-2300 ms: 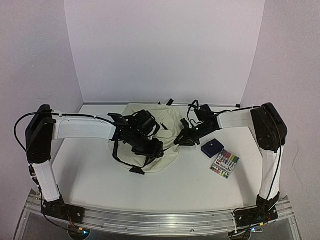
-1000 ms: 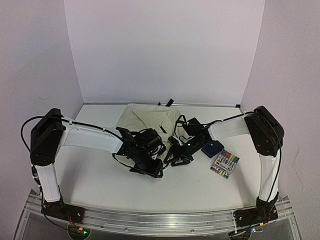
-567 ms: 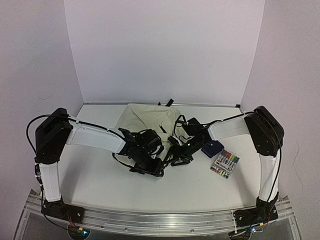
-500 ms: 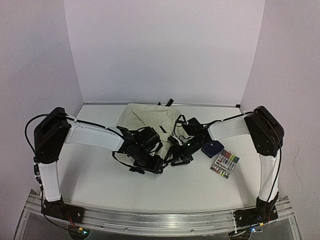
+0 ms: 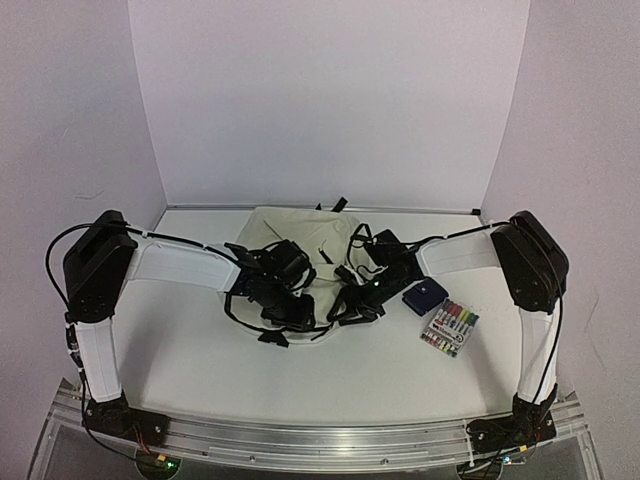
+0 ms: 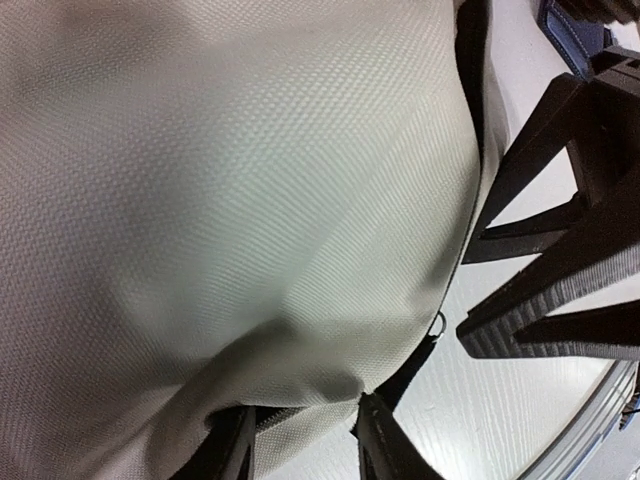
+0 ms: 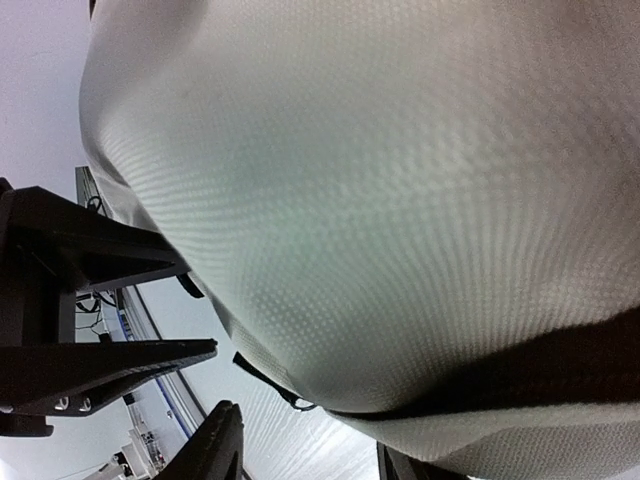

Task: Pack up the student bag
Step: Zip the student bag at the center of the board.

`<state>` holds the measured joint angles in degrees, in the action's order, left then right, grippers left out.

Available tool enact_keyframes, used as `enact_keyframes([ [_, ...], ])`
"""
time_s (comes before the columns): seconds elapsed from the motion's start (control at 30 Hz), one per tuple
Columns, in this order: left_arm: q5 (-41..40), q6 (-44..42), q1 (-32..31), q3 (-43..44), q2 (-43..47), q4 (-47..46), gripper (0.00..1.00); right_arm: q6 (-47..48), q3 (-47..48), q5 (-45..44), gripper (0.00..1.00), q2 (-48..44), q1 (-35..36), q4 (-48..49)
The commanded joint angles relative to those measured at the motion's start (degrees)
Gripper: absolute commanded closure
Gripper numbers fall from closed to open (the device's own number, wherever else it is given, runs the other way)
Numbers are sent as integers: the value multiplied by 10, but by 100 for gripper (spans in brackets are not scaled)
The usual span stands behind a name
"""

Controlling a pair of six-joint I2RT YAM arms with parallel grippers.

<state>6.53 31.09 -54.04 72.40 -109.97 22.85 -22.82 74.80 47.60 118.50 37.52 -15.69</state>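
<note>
White desk [image 5: 200, 370] between pale lilac walls carries the student bag [image 5: 290, 228], which lies at the middle of the far edge and reaches toward the desk centre. At its near rim the left gripper [image 5: 297, 318] and the right gripper [image 5: 348, 306] stand side by side, each with fingers apart and cream fabric at the tips, but whether they pinch it I cannot tell. Toward the right edge lie a navy pouch [image 5: 424, 297] and a marker set [image 5: 450, 328].
</note>
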Motion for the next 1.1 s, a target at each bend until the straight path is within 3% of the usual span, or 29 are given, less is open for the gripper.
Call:
enact_keyframes([
  [0.0, 17, -26, -7, 20, -11, -36, 68, -1, 34, -3, 64, -7, -3, 27],
  [0.17, 26, -37, -28, 25, -11, -39, 66, -12, 41, 0, 73, -8, -3, 36],
  [0.33, 25, -33, -31, 30, -7, -43, 53, -15, 41, -1, 74, -11, -3, 38],
  [0.43, 33, -28, -32, 37, -8, -45, 50, -18, 39, -1, 74, -13, -3, 40],
  [0.83, -9, -1, -50, 90, -45, 0, 51, -41, 29, 6, 76, -20, -3, 52],
  [1.07, -78, 9, -62, 142, -75, 64, 62, -58, 29, 13, 76, -16, -3, 60],
])
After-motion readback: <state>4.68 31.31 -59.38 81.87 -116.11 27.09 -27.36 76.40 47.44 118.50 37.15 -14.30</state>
